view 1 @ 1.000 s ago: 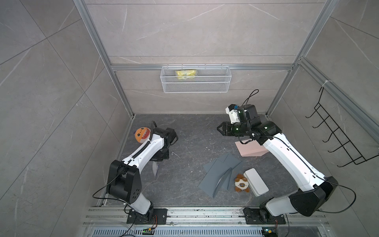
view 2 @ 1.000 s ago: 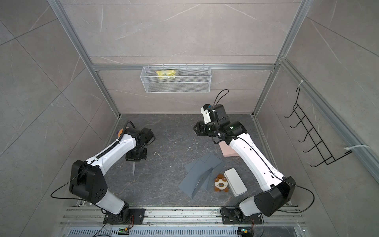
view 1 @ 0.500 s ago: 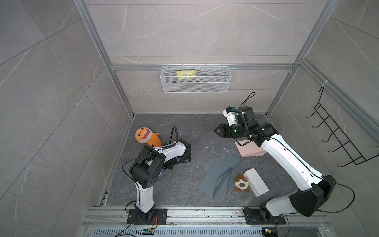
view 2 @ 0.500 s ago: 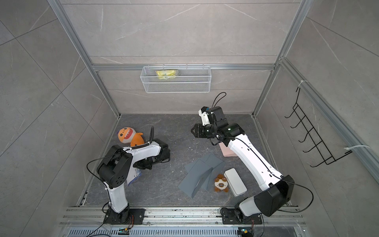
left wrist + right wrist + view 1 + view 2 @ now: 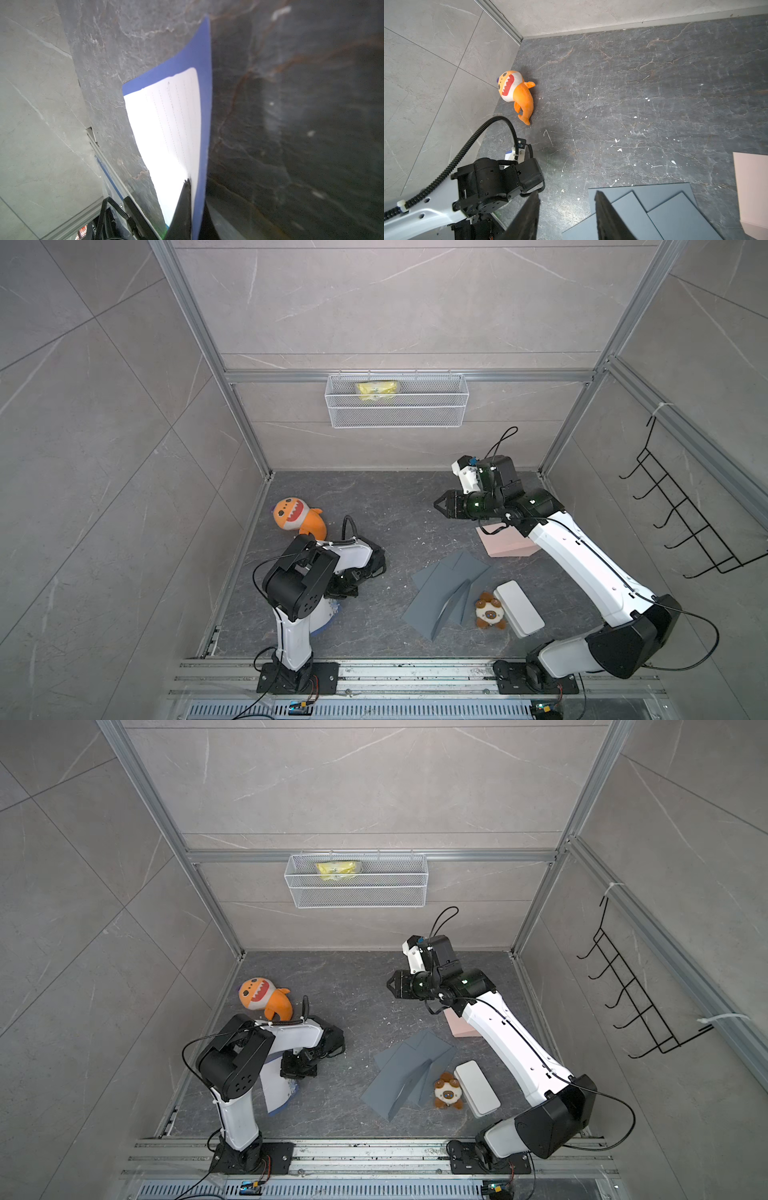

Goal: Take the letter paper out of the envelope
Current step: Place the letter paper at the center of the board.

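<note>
The letter paper [image 5: 172, 124], white with dotted lines and a blue border, hangs clamped at one edge in my shut left gripper [image 5: 196, 193]. In both top views the paper [image 5: 276, 1088] [image 5: 326, 616] shows beside my folded left arm, near the front left. The left gripper [image 5: 296, 1073] points toward the arm's base. The grey envelope [image 5: 446, 593] [image 5: 409, 1073] [image 5: 654, 212] lies flat and opened out on the floor, right of centre, apart from the paper. My right gripper [image 5: 437, 506] [image 5: 389, 986] [image 5: 568, 194] hovers open and empty above the floor behind the envelope.
An orange shark plush [image 5: 297, 516] [image 5: 516, 91] lies by the left wall. A pink block [image 5: 505, 541] sits under my right arm. A small brown plush [image 5: 490, 612] and a white case [image 5: 519, 608] lie right of the envelope. A wire basket [image 5: 397, 402] hangs on the back wall.
My left arm has folded back toward its base, carrying the paper to the front left and uncovering the shark plush. My right gripper has shifted slightly left.
</note>
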`<state>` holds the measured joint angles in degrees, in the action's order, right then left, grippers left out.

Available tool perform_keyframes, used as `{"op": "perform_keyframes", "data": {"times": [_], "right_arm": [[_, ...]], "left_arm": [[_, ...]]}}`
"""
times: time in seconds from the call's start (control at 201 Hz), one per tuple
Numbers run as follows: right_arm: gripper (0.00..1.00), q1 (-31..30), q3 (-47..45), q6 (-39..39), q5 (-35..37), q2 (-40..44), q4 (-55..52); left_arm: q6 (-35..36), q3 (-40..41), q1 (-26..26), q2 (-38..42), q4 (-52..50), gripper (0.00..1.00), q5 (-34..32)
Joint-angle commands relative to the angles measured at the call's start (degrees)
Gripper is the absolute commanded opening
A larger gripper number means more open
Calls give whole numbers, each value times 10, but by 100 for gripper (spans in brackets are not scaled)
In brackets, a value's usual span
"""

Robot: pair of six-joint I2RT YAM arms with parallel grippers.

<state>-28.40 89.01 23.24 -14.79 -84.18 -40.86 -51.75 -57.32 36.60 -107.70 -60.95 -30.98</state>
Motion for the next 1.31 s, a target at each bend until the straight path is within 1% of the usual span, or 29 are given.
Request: {"op": "perform_keyframes", "data": {"times": [0.0,0.189,0.234,0.328,0.378,0.393,0.418,0.523,0.732,0.831,0.975,1.09,1.13,1.214,1.269,1.304], "right_arm": [[46,-3,-8,11,-3,13,2],[46,-4,-10,13,-4,16,4],[46,-4,-11,13,-4,17,4],[46,-4,-15,13,-2,23,4],[46,-4,-17,13,-1,25,4],[46,-3,-18,14,-1,25,3],[46,-4,-19,14,-2,26,4],[46,-4,-20,15,-2,27,3],[46,-4,-31,27,9,38,-1],[46,-4,-57,55,22,54,3],[47,-4,-113,121,27,81,28],[47,-3,-156,174,28,100,49],[47,-4,-171,187,25,107,58],[47,-3,-193,202,23,116,64],[47,-4,-202,209,26,121,66],[47,-4,-207,210,28,125,67]], "left_arm": [[7,14,-3,38,57,0,47],[15,32,-6,55,88,0,77],[14,34,-9,60,87,0,75],[16,18,-13,55,56,0,52],[21,0,-15,46,30,0,42],[23,-5,-15,43,22,0,26],[25,-13,-16,38,12,0,18],[34,-41,-28,16,-24,0,-1],[79,-69,-43,2,-57,0,-44],[105,-72,-54,-2,-60,0,-60],[134,-74,-60,-9,-38,0,-38],[140,-81,-60,-23,-41,0,-36],[141,-80,-60,-23,-39,1,-34],[145,-77,-60,-23,-35,9,-24],[144,-75,-60,-24,-36,15,-18],[142,-73,-60,-24,-36,21,-16]]}}
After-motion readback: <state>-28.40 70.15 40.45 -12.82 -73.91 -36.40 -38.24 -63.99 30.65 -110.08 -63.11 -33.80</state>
